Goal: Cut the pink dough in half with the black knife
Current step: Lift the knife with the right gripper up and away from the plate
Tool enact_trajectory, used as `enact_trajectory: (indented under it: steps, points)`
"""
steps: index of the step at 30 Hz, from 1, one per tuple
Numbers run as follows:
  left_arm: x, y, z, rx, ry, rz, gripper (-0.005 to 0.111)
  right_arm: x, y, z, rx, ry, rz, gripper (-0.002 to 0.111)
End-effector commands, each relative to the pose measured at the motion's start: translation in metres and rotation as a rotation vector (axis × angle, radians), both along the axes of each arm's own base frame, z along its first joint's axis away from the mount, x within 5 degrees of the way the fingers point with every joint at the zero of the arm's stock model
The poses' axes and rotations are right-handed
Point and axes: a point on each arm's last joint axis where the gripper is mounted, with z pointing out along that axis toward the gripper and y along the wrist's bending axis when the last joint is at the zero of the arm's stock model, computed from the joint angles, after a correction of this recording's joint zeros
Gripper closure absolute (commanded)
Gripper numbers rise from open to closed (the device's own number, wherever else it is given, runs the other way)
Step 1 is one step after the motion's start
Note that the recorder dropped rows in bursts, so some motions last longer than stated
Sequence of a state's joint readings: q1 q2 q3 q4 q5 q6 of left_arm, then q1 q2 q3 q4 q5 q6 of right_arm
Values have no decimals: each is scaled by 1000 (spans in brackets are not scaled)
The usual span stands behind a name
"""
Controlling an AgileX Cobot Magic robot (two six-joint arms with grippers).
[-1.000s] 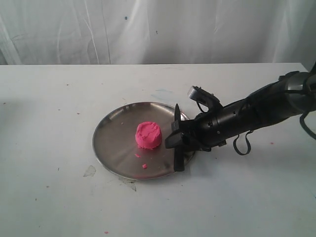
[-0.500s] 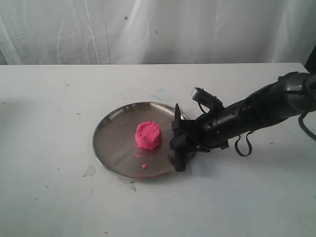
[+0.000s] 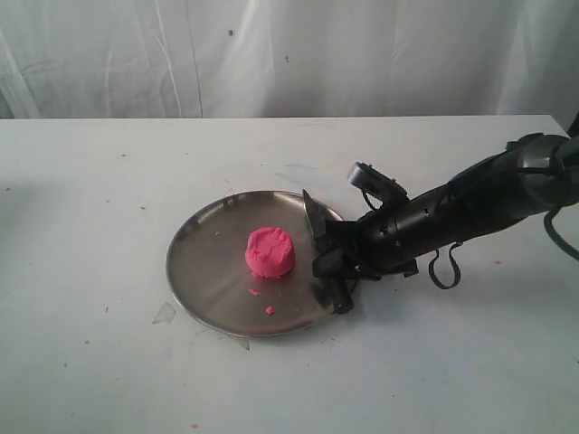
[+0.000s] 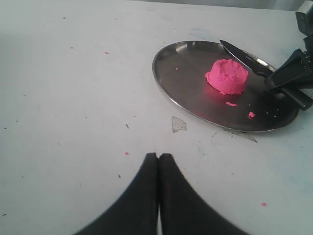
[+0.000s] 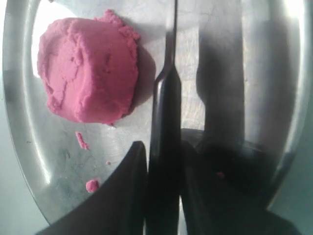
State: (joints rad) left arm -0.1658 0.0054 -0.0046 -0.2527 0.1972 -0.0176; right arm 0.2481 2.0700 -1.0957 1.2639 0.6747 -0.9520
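**Right pincer clamped on the knife at the plate's rim**

Open room first: wide bare counter (image 3: 109, 362) to the left of the steel plate (image 3: 204, 262) and in front of it, more behind it up to the white curtain (image 3: 271, 54). Far edge of the counter running along the foot of that curtain. To the right of the plate, room taken up by the right arm. Raised round rim all the way around the plate, unbroken.

Right arm reaching in low from the right side of the exterior view, forearm slanting down toward the plate's right rim, right pincer (image 3: 333, 262) over that rim. Fingers (image 5: 129, 186) closed from both sides on the handle of the black knife (image 3: 314, 215), grasping it. Blade pointing toward the far side of the plate, just beside the pink dough (image 3: 270, 252) and apart from it. Unclear whether lifted clear of the steel or resting on it. Left pincer (image 4: 158, 155) well apart from the plate, above bare counter, clenched with fingertips pressed together, holding nothing.

Pink dough near the middle of the plate, whole, flat-topped.

Counted: one plate, one lump of dough, one knife, two pincers, two pink crumbs (image 3: 270, 310) on the plate toward its front rim, a few pink specks (image 4: 264, 204) on the counter.
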Motion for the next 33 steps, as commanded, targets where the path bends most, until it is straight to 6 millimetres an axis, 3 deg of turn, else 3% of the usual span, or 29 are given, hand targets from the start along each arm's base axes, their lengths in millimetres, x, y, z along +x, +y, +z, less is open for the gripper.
enact_trajectory:
  steps: [1, 6, 12, 14, 16, 23, 33]
  points:
    - [0, 0, -1, -7, 0, 5, 107, 1, -2, -1, -37, -28, 14, 89]
    - [0, 0, -1, -7, 0, 5, 107, 4, 2, 24, 9, -82, 43, 89]
    - [0, 0, -1, -7, 0, 5, 107, -3, -1, 83, 19, -255, 70, 89]
    - [0, 0, -1, -7, 0, 5, 107, -8, -3, 102, 6, -310, 88, 97]
    - [0, 0, -1, -7, 0, 5, 107, -10, -4, 109, 1, -337, 87, 102]
    - [0, 0, -1, -7, 0, 5, 107, -20, -10, 122, -17, -380, 51, 103]
    - [0, 0, -1, -7, 0, 5, 107, -62, -25, 133, -88, -474, 44, 103]
